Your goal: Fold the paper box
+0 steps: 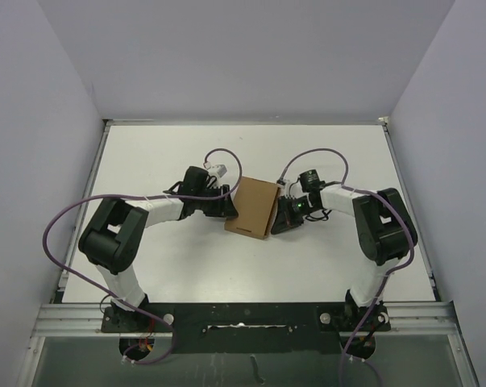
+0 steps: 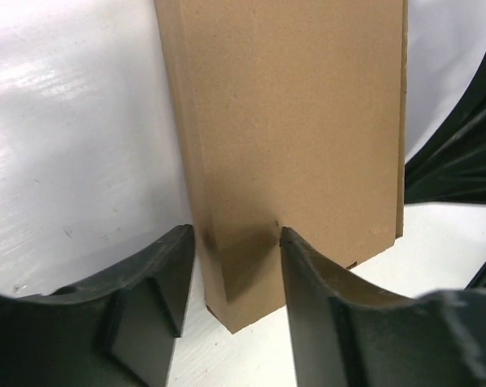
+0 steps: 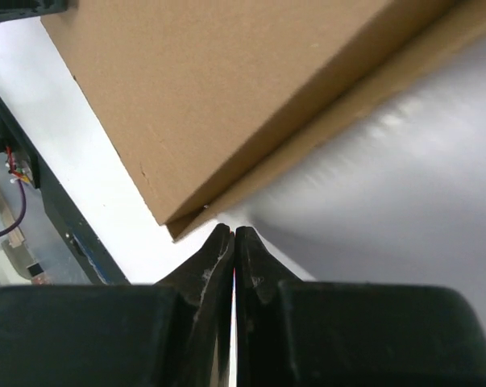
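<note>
Top view: paper box (image 1: pixel 255 208) sits on the white table (image 1: pixel 331 153), about mid-table, between the two arms. It looks part folded, with a flat brown panel facing up. Left gripper (image 1: pixel 230 206) is at the box's left edge, right gripper (image 1: pixel 281 213) at its right edge. Can't judge the jaws from up here.

Left wrist view: the box's brown face fills the middle, and a narrow side wall runs down its left. Fingers (image 2: pixel 166 278) straddle the box's near end, one against the side wall, the other on the flat face. Both touch cardboard, but the left pincer is opening, not pinching the box.

Right wrist view: fingers (image 3: pixel 210 258) are pressed together with nothing between them. The tips sit just beside the box's near corner; can't tell if they touch it. At that corner a lower cardboard layer sticks out from under the upper panel. Bare table lies to the right of the box.
</note>
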Available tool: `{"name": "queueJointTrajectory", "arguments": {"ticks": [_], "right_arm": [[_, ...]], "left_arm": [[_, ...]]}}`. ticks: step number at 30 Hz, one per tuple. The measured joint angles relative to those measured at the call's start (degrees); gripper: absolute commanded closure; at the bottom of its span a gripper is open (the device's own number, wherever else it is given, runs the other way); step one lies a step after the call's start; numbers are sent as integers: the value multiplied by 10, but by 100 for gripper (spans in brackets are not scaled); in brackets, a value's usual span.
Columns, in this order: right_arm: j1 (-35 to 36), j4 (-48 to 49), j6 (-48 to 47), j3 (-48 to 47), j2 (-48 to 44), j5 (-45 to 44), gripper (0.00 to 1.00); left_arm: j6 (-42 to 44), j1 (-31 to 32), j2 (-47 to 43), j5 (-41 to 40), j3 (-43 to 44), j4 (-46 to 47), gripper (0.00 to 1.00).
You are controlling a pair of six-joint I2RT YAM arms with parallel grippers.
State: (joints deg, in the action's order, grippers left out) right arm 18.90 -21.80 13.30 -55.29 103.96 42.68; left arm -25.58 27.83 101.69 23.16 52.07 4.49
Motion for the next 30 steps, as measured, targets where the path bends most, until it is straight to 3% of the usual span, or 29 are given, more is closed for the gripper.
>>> {"name": "queueJointTrajectory", "arguments": {"ticks": [10, 11, 14, 15, 18, 22, 30], "right_arm": [[-98, -93, -178, -63, -17, -1, 98], [-105, -101, -200, -71, -25, -1, 91], [-119, -113, -255, -99, -47, -7, 50], [-125, -112, -268, -112, -52, -4, 46], [-143, -120, -292, -183, -32, 36, 45], [-161, -109, -294, -325, 73, 93, 41], [-142, -137, -290, -413, 216, 129, 39]], "left_arm": [[68, -26, -48, -10, 49, -63, 21], [78, -22, -65, -19, 49, -65, 17], [105, -3, -111, -43, 47, -67, 7], [111, 5, -127, -49, 40, -61, 6], [113, 18, -157, -47, 10, -44, 10], [106, 12, -145, -53, 4, -52, 39], [116, 11, -17, -67, 148, -117, 36]]}}
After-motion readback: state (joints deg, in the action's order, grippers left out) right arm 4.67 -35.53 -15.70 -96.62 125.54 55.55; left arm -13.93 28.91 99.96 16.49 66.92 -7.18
